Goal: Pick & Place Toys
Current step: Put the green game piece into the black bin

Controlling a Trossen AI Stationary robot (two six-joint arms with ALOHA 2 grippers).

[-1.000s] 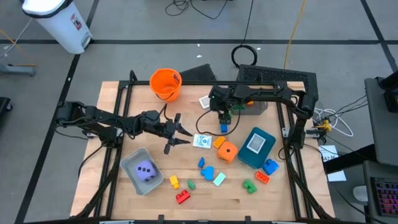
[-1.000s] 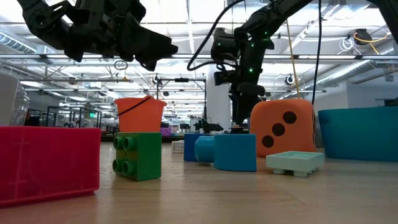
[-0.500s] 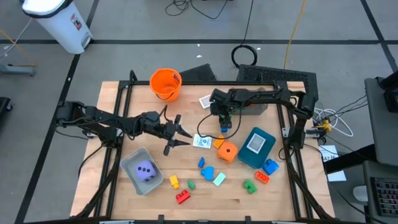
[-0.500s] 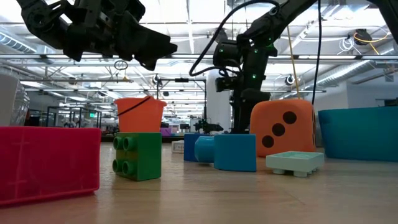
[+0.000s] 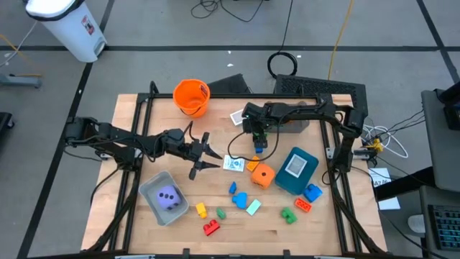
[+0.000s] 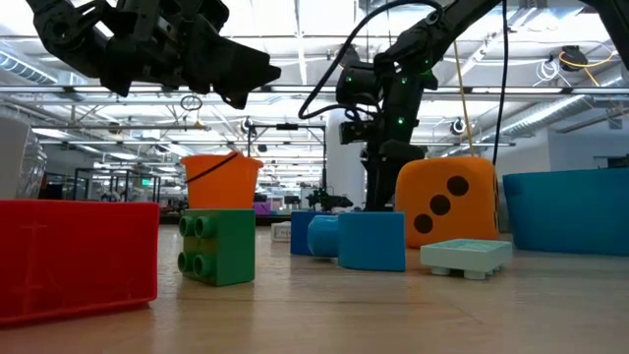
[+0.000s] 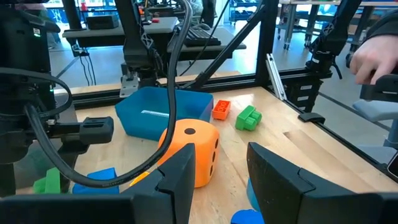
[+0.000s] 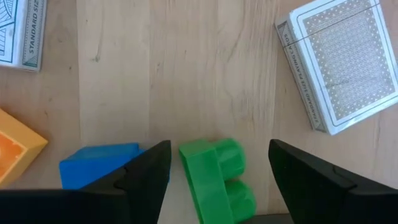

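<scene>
Grasp step: right gripper (image 8: 211, 163) is down over the green block (image 8: 219, 180) at far centre, jaws wide astride it, nothing gripped. Next, I judge: close squarely, then lift. Left gripper (image 5: 203, 152) waits left of centre, jaws part open, empty.

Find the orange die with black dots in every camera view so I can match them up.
High view: orange die, center, just left of the teal bin.
Low view: orange die, right of center, behind the blue block.
Left wrist view: orange die, center.
Right wrist view: only an orange corner shows, uncertain.
Shared landmark: the teal bin.
</scene>
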